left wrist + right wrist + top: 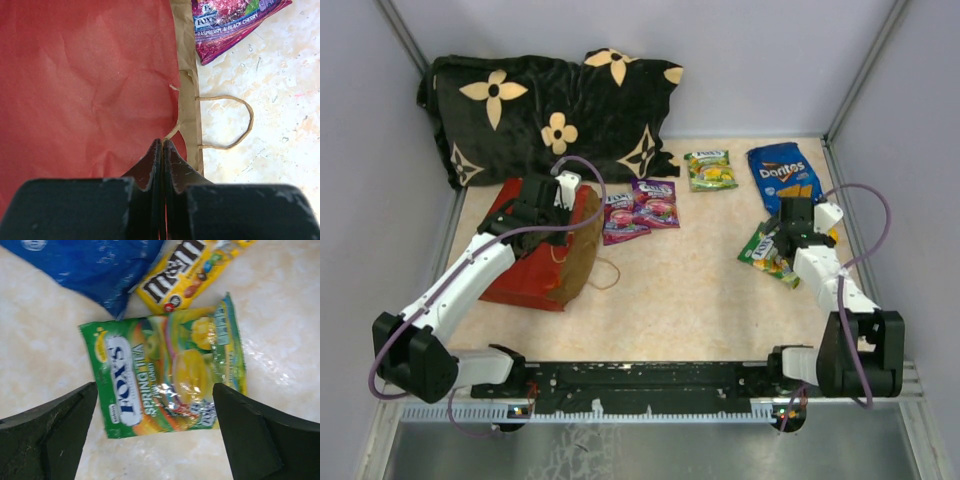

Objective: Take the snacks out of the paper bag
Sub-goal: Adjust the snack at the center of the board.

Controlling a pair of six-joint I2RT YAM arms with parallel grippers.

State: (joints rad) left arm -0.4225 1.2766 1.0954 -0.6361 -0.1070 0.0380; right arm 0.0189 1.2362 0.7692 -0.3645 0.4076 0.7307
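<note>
Currently the paper bag (pixel 520 282) lies on its side at the left of the overhead view, its brown mouth turned toward the centre of the worktop (pixel 680 295). The left end effector (pixel 162 145) sits over the bag's rim with its fingers pressed together; I cannot tell whether any paper is pinched between them. A cord handle (pixel 235 120) loops out onto the worktop just beside it.

Two purple pouches (pixel 640 210) lie right of the bag, below the flowered pillow (pixel 550 110). At upper right are a second green pouch (pixel 710 170) and the Doritos bag (pixel 782 175). The right end effector (pixel 154 392) hangs spread wide over the green Fox's pouch (pixel 165 385), gripping nothing, with the M&M's packet (pixel 180 277) just above in the wrist view.
</note>
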